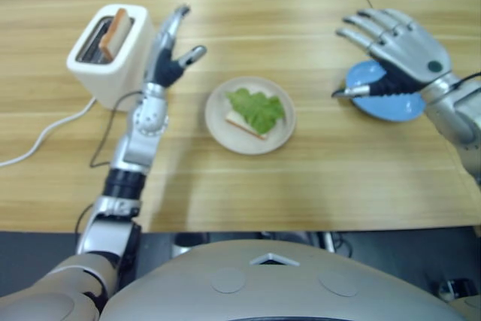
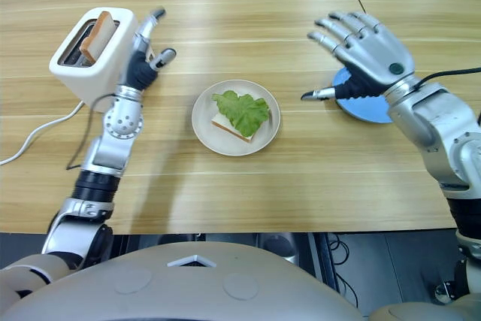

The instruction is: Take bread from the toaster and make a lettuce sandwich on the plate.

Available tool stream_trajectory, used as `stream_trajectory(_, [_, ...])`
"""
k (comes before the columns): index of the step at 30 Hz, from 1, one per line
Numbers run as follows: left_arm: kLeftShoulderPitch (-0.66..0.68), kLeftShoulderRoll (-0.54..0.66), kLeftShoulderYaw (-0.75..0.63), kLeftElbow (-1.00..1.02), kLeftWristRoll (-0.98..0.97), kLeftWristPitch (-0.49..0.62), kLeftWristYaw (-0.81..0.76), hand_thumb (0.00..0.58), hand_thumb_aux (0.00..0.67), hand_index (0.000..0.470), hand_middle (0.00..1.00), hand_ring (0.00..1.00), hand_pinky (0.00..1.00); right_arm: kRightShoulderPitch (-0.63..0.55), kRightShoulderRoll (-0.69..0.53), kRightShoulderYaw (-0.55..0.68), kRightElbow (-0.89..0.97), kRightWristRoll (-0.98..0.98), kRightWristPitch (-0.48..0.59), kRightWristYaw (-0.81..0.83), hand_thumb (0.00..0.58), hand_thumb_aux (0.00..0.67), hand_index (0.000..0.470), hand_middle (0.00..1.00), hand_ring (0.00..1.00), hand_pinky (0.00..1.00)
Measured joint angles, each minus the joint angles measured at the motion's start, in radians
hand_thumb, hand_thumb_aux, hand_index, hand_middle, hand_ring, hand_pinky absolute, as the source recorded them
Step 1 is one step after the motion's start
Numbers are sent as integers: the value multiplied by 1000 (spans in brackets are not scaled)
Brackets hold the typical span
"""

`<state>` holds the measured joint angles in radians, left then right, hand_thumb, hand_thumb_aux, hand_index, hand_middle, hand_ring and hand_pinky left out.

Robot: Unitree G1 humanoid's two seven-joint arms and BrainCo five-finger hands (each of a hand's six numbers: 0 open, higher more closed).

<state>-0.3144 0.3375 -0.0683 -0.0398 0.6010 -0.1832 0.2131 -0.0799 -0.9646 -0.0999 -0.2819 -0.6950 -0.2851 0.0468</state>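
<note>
left eye view: a browned square toast slice (image 1: 116, 29) stands in the boxy white plastic toaster (image 1: 105, 65) near the table's left edge. the left hand (image 1: 167, 54) is beside it, fingers apart, empty. the right hand (image 1: 398, 50), spread and empty, hovers over a small round blue dish (image 1: 398, 108). the toast is probably light, stiff and crumbly; pinch its raised top gently.

My two eyes sit side by side on my head, looking forward and down at the table (image 1: 301, 5) from fairly near. Both take in the same stretch, slightly offset: toaster (image 1: 113, 73), plate (image 2: 264, 134), my left hand (image 1: 169, 50), my right hand (image 2: 368, 54).
</note>
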Motion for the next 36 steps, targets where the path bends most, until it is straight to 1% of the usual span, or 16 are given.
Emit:
stream_trajectory(1, [-7,15,11,-23,38,23,11,0,0,0,0,0,0,3,17,0,0,7,-3,-5,0,0,0,0,0,0])
stream_trajectory(2, [-22,50,18,-40,118,78,29,0,0,0,0,0,0,4,50,1,9,21,-8,-11,0,0,0,0,0,0])
stream_trajectory(4, [-46,110,36,-33,214,166,37,0,0,0,0,0,0,11,96,10,36,39,-11,-18,0,0,0,0,0,0])
stream_trajectory(6, [-87,164,49,37,286,260,39,0,0,0,0,0,0,16,142,19,78,43,-13,-26,0,0,0,0,0,0])
stream_trajectory(8, [-123,198,53,150,311,330,33,0,0,0,0,0,0,25,170,23,117,42,-19,-32,0,0,0,0,0,0])
stream_trajectory(11, [-145,204,35,285,317,388,14,0,0,0,0,0,0,26,177,30,151,29,-25,-44,0,0,0,0,0,0])
stream_trajectory(16, [-158,208,14,450,289,442,-19,0,0,0,0,0,0,26,188,36,167,20,-40,-53,0,0,0,0,0,0])
stream_trajectory(19, [-162,210,14,507,256,462,-23,0,0,0,0,0,0,26,188,36,171,19,-46,-54,0,0,0,0,0,0])
stream_trajectory(22, [-162,213,14,518,223,471,-35,0,0,0,0,0,0,26,188,36,176,19,-50,-54,0,0,0,0,0,0])
stream_trajectory(23, [-162,213,14,518,215,475,-38,156,97,67,0,0,0,27,188,36,176,19,-50,-54,0,0,0,0,0,0])
stream_trajectory(24, [-162,213,14,520,201,479,-38,156,97,67,0,0,0,28,188,36,176,18,-50,-54,0,0,0,0,0,0])
stream_trajectory(25, [-162,213,17,520,185,480,-36,454,357,245,0,0,0,28,188,36,178,16,-50,-54,0,0,0,0,0,0])
stream_trajectory(26, [-162,213,22,520,173,481,-34,580,670,460,455,455,455,28,188,36,180,15,-50,-54,0,0,0,0,0,0])
stream_trajectory(27, [-162,213,29,518,155,480,-28,580,670,460,1000,1000,1000,28,188,36,181,14,-50,-54,0,0,0,0,0,0])
stream_trajectory(36, [-147,207,63,416,65,429,28,580,670,460,1000,1000,1000,32,188,35,190,-3,-50,-62,0,0,0,0,0,0])
